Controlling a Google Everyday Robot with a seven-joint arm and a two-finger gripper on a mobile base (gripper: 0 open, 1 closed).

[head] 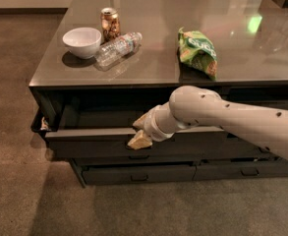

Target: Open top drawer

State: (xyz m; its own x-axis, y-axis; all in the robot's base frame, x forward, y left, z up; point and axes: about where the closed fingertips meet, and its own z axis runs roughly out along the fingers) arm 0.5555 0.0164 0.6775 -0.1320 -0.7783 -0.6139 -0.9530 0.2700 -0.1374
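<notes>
Gripper (138, 132) position: centre of the top drawer (94, 140) front, fingers (139, 141) open astride its upper edge (one tan finger inside, one outside). The top drawer stands partly pulled out beneath the tabletop (148, 70), above two slimmer lower drawers (138, 173). On the tabletop: white bowl (83, 42), can (110, 23), clear bottle (118, 47) lying on its side, green snack bag (198, 52)
</notes>
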